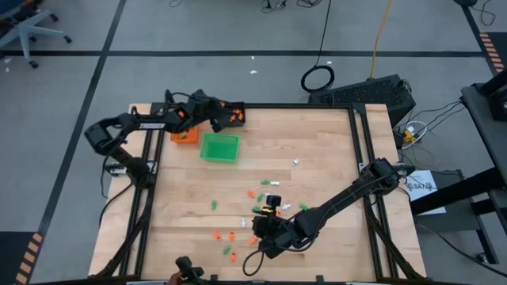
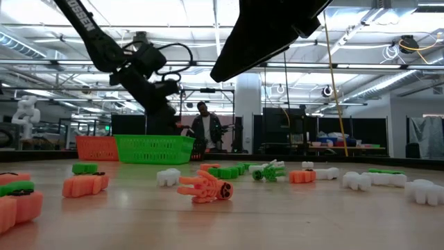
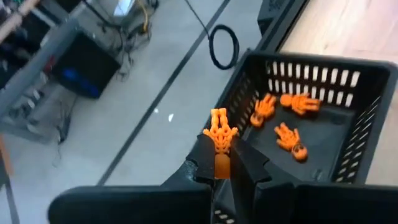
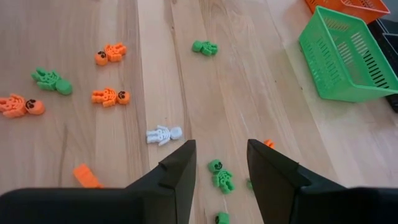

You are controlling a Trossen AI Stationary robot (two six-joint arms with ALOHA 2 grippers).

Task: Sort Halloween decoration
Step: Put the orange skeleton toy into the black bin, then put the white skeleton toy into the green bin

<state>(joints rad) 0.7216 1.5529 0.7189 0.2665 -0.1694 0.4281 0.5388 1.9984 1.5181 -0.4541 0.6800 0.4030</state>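
Skeleton duty at upper left: my left gripper (image 3: 222, 163) pinches a tiny orange plastic skeleton figure (image 3: 219, 134) above the black slatted tray (image 3: 348, 81), long axis pointing tray-ward. Lower centre, my right gripper (image 4: 221, 163) hangs parted over the counter's (image 4: 261, 93) scattered pieces.

The wooden table (image 1: 317, 158) stands on a grey floor (image 1: 198, 32) marked with dark tape lines. A coiled black cable (image 1: 318, 78) lies on the floor beyond the table's far edge, beside a black case (image 1: 372, 95). An office chair (image 1: 24, 28) stands in the far corner. Strip lights (image 2: 208, 14) run along the ceiling. A person (image 2: 206, 128) stands in the background.
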